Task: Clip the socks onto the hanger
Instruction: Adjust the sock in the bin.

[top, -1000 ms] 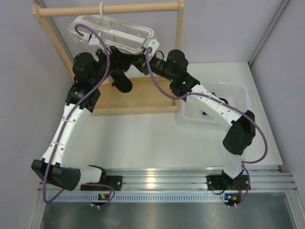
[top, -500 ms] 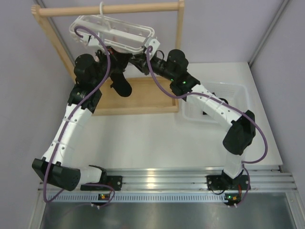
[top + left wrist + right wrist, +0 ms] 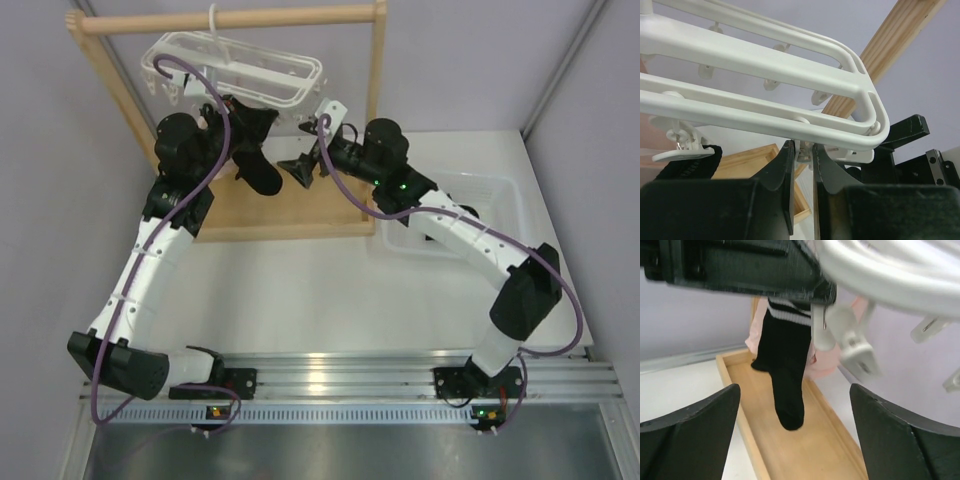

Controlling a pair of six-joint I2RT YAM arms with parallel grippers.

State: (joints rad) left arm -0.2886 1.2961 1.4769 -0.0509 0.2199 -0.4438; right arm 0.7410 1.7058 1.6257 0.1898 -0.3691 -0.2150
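The white hanger (image 3: 235, 68) hangs by its hook from the wooden rod. One black sock (image 3: 258, 172) dangles beneath it over the wooden base; in the right wrist view this sock (image 3: 787, 375) hangs free, white stripes at its cuff. My left gripper (image 3: 250, 118) is up under the hanger frame (image 3: 760, 55), its jaws shut on a small white clip (image 3: 803, 151). The black sock's top (image 3: 687, 165) shows at the left, held by another clip (image 3: 682, 149). My right gripper (image 3: 303, 165) stands open and empty, a little right of the sock (image 3: 795, 405).
The wooden rack (image 3: 290, 205) has a flat tray base and slanted posts. A pale pink cloth (image 3: 827, 362) hangs behind the sock. A white bin (image 3: 495, 195) sits at the right, partly under my right arm. Loose white clips (image 3: 852, 345) dangle near my right fingers.
My right gripper has opened and drawn back to the right, away from the hanger. The sock now hangs free. My left gripper has shut on a clip.
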